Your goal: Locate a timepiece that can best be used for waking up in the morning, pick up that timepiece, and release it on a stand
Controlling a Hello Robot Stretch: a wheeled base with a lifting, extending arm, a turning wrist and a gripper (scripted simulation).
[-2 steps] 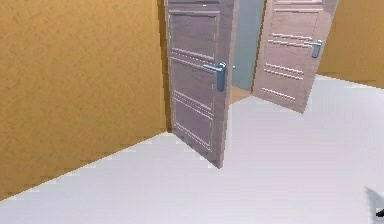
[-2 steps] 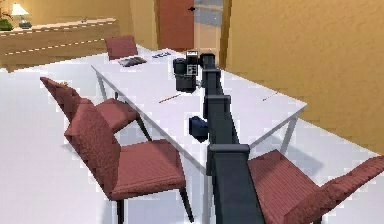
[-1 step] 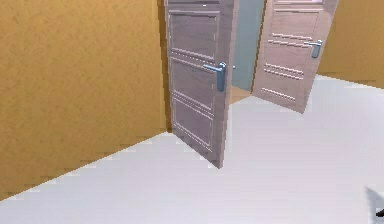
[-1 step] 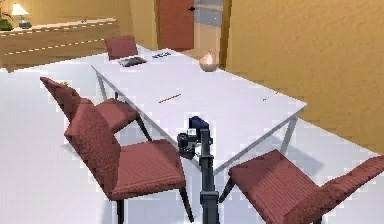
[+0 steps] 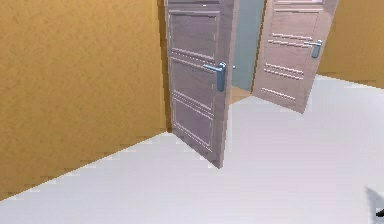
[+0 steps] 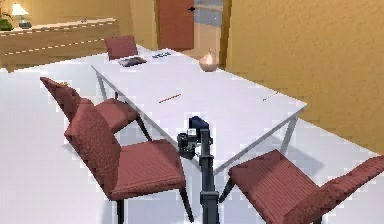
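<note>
White rectangular dining table [image 6: 225, 100] and long wooden sideboard [image 6: 60, 40] deserve a slow scan: the alarm clock is not yet located, though a small pale round object [image 6: 208, 62] on the table merits checking. Whether the gripper [image 6: 187, 142] carries anything cannot be told.

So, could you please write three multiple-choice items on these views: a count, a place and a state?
1. How many red chairs stand at the white table?
A. Two
B. Four
C. Six
2. Where does the lamp stand?
A. On the white table
B. On the floor
C. On the wooden sideboard
3. How does the forward view's near door stand?
A. Swung open
B. Shut
C. Flat on the floor
Answers: 1 B, four seats ring the table. 2 C, it sits on the sideboard at the far wall. 3 A, it angles out from its frame.
</note>
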